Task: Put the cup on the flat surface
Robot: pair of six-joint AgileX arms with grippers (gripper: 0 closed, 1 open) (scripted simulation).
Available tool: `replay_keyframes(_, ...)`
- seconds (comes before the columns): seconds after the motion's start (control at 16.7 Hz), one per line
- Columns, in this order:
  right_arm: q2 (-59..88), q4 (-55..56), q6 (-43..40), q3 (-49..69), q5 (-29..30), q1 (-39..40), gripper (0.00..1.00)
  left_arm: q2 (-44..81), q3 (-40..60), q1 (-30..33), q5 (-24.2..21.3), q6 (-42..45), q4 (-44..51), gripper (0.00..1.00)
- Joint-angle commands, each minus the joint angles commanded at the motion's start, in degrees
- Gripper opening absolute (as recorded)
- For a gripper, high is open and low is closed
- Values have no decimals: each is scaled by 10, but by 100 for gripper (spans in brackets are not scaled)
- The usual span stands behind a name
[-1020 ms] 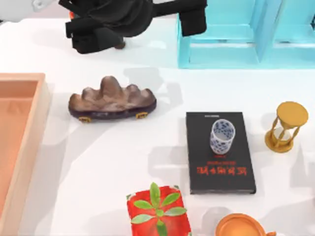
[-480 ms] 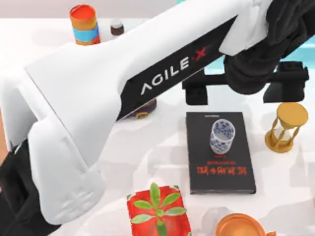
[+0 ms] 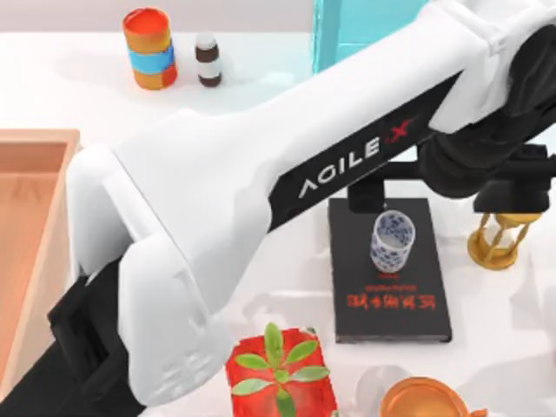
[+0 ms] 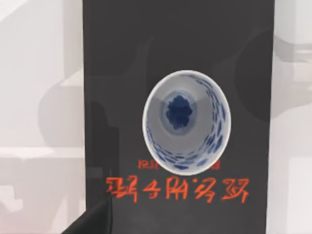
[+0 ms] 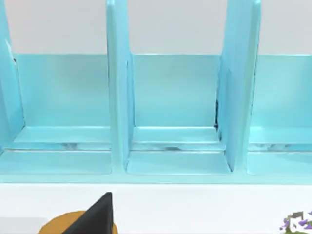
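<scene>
Here the blue-patterned white porcelain cup [image 3: 393,241] stands upright on the black red-lettered book [image 3: 387,295]; the left wrist view looks into it [image 4: 186,122]. Neither end effector holds anything.

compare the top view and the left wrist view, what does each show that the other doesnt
Only the top view takes in the left arm reaching across the table, the wooden tray, the banded cylinder, the small bottle, the hourglass, the red plant box and the orange bowl. Only the left wrist view looks straight down into the cup, showing the blue blot on its inner bottom. Both show the cup upright on the black book, next to its red lettering, with white tabletop around.
</scene>
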State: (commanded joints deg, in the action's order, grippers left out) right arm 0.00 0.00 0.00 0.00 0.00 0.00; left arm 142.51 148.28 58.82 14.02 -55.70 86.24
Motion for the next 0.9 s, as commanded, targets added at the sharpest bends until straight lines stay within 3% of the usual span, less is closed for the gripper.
replay_keyframes(0.36,0,0,0,0,0,0,100,-41,-50,-6,-2,6,-13,100)
replay_keyframes(0.9,0,0,0,0,0,0,100,0,-208,-30,-5,30,-214,100)
